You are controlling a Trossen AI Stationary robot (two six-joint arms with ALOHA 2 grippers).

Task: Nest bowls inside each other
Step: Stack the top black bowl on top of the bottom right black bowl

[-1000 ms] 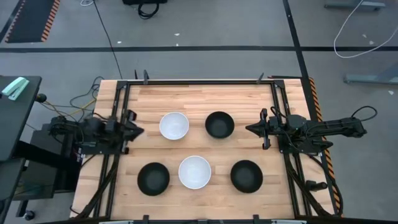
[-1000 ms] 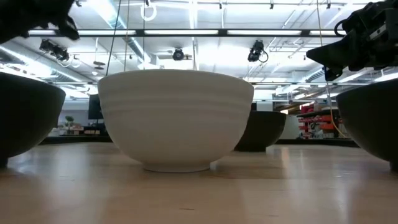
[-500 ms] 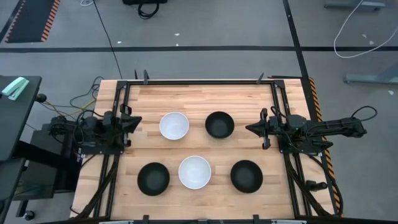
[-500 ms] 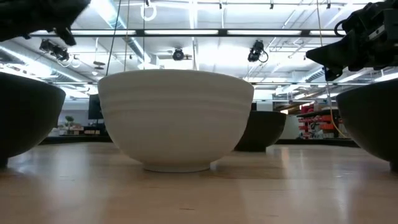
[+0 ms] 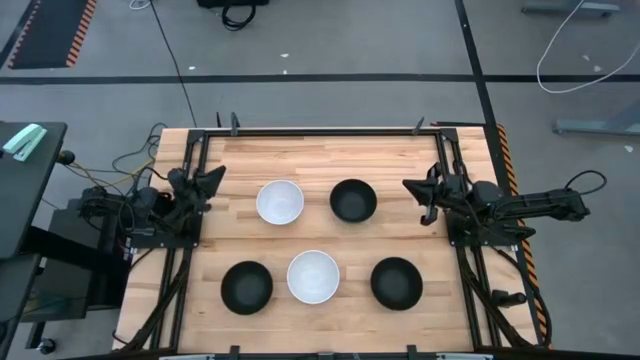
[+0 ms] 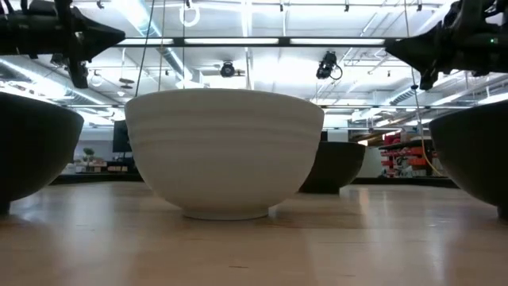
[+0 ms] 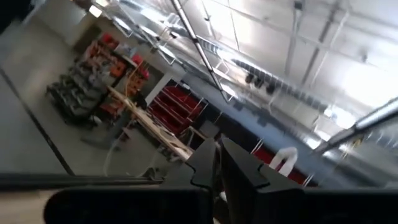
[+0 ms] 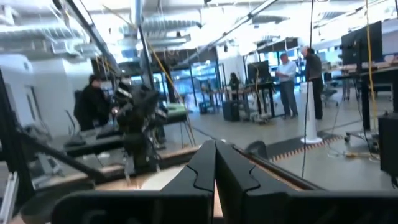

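Note:
Five bowls stand apart on the wooden table, each on its own base. In the high view the far row has a white bowl (image 5: 279,203) and a black bowl (image 5: 353,200). The near row has a black bowl (image 5: 247,287), a white bowl (image 5: 313,277) and a black bowl (image 5: 396,283). The low view shows the near white bowl (image 6: 225,151) largest. My left gripper (image 5: 218,174) hovers shut near the table's left edge, left of the far white bowl. My right gripper (image 5: 407,186) hovers shut near the right edge, right of the far black bowl. Both wrist views show fingers together: left gripper (image 7: 217,144), right gripper (image 8: 215,143).
A black metal frame (image 5: 320,131) runs around the table's edges, and both arm bases sit on its side rails. Bare wood lies between the far bowls and the far edge. People stand in the room beyond the table (image 8: 287,74).
My left gripper has swung from beside the far white bowl toward the table's far edge, and in the low view it now lies level. My right gripper has also shifted a little toward the far edge and risen. The bowls have stayed where they were.

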